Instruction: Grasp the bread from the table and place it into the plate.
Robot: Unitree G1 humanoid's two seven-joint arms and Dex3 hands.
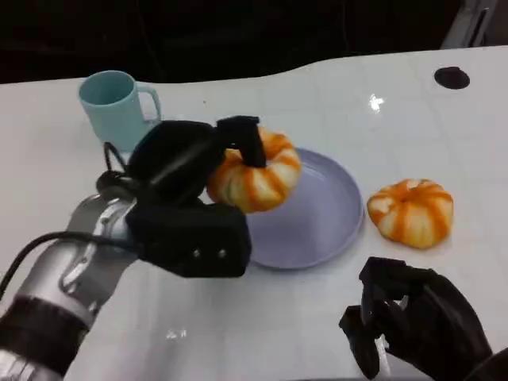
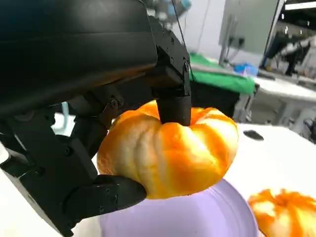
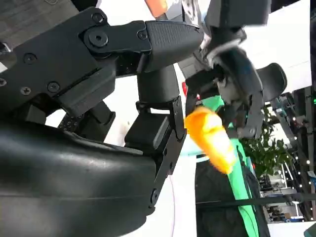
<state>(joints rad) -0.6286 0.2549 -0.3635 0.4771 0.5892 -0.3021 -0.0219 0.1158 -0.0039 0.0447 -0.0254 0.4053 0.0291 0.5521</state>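
White counter (image 1: 317,317) carries a lavender plate (image 1: 325,226) at centre, a teal mug (image 1: 115,107) behind it to the left, and a second orange-striped bun (image 1: 411,210) just beside the plate's right rim. Left hand (image 1: 194,171) grips the bread (image 1: 254,178), held in the air over the plate's left half, one finger across its top and another under it. Right hand (image 1: 413,321) is held in the air near the near counter edge, fingers curled, apparently on nothing, though the view there is poor.
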